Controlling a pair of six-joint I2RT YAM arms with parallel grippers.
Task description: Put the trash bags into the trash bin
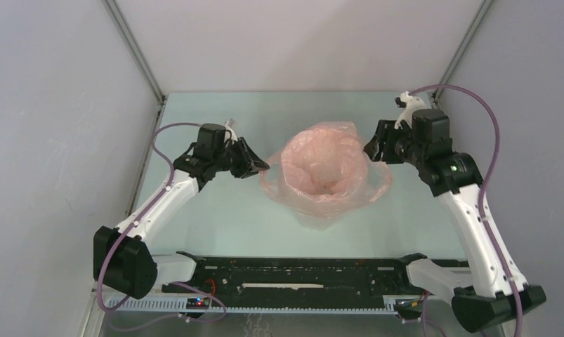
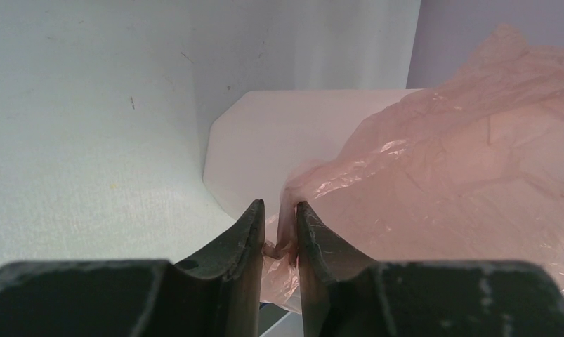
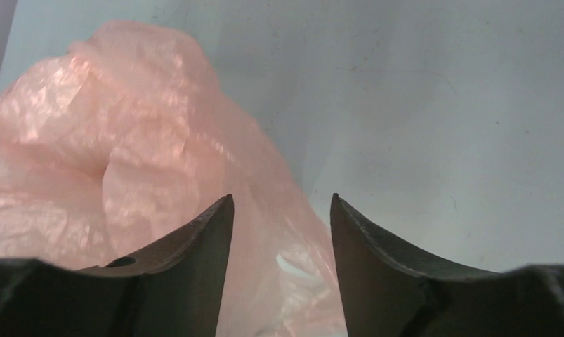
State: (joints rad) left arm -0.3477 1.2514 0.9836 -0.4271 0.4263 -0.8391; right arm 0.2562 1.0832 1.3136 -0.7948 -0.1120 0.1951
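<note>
The pale-pink trash bag (image 1: 321,172) sits open-mouthed at the middle of the table, spread over the trash bin and hiding it in the top view. In the left wrist view a white faceted wall of the bin (image 2: 265,140) shows beside the bag (image 2: 461,168). My left gripper (image 1: 263,167) is shut on a bunched bit of the bag's left edge (image 2: 287,228). My right gripper (image 1: 372,149) is open at the bag's right edge. In the right wrist view the bag (image 3: 124,154) lies under and between the spread fingers (image 3: 282,200).
White enclosure walls stand at the left, back and right. A black rail (image 1: 300,274) runs along the near edge between the arm bases. A loose loop of the bag (image 1: 381,184) hangs out to the right, below my right gripper.
</note>
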